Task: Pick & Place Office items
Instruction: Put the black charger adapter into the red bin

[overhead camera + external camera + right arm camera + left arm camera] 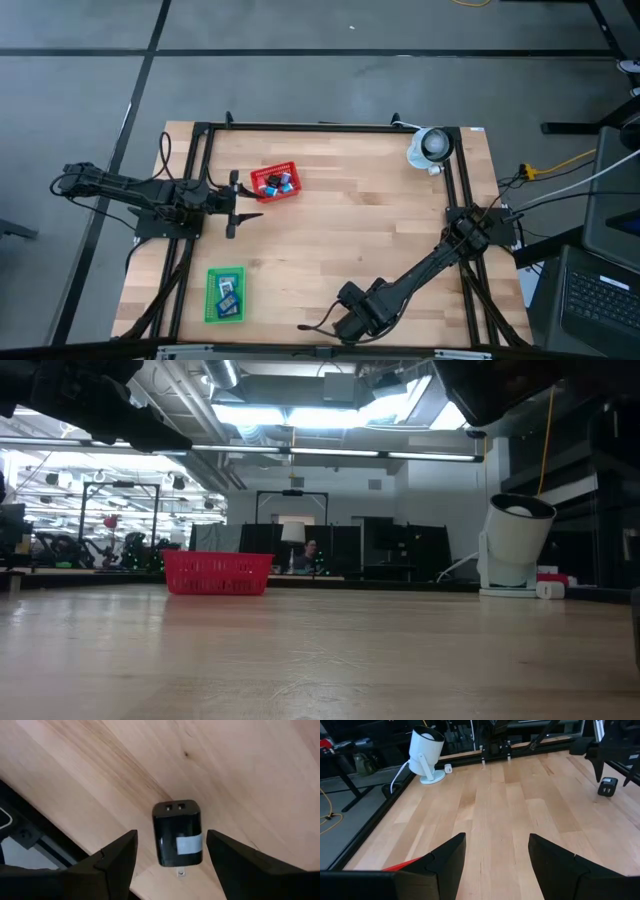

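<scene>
the right gripper (170, 857) sits low over the near edge of the table (360, 240), toward the right-hand side of that edge. its jaws are spread wide apart and hold nothing. a black charger block (177, 839) lies on the wood directly between the two fingers (107, 862), roughly centred in the gap and touching neither one. the block has two ports on one end, a pale label on its face, and metal prongs at the other end, which points toward the wrist. in the left wrist view the same block (607, 786) rests on the table beneath the right arm's fingers. in the high view the block itself cannot be made out under the right gripper (325, 326).

the left gripper (240, 207) waits above the table's left side, just beside the red basket (274, 182). its jaws are open and empty, with bare wood showing between its fingers (445, 865).

the red basket stands on the rear left part of the table and holds several small items (276, 183), blue and dark among them; finer detail cannot be told. the green tray (224, 295) lies near the front left corner, well apart from the basket, with small items (227, 291) on it.

a white lamp on a round base (431, 147) stands at the rear right corner of the table.
</scene>
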`<action>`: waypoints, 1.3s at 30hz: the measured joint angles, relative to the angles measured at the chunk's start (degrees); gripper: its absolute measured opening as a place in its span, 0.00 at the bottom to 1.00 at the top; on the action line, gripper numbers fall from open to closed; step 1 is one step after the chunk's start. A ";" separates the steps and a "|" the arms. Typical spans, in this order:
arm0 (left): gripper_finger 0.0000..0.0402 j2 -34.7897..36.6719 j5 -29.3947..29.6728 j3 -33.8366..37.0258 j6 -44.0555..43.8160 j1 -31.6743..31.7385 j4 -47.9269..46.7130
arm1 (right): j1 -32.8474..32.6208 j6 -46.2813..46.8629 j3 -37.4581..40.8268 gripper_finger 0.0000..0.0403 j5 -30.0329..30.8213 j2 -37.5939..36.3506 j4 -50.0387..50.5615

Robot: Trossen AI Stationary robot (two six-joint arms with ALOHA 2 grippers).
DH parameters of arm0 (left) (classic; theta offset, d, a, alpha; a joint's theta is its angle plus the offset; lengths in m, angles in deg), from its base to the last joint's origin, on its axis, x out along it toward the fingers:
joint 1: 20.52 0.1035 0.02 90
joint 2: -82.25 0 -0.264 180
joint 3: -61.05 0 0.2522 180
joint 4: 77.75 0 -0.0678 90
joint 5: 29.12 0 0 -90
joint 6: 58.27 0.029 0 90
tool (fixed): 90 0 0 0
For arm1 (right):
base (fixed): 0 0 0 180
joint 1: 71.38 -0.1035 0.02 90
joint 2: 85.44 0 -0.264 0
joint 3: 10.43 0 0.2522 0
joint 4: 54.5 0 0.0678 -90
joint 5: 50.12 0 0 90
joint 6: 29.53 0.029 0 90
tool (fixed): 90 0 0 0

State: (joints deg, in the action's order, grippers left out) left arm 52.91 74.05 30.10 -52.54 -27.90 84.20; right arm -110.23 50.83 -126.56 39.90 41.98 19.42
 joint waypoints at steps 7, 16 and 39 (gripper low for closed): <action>0.53 0.00 0.00 -0.02 0.00 -0.02 -0.22 | 0.02 -0.04 -0.02 0.61 1.06 0.00 -0.12; 0.53 0.00 0.00 0.00 0.02 -0.01 -0.24 | 0.00 0.90 5.32 0.61 -0.30 -0.02 -6.75; 0.53 0.00 0.00 0.00 0.15 -0.02 -0.26 | 1.93 -1.31 7.32 0.36 -1.34 -0.24 -7.99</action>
State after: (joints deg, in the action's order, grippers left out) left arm 52.91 74.05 30.10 -52.38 -27.92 83.93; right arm -108.30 49.51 -119.24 38.56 41.74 11.42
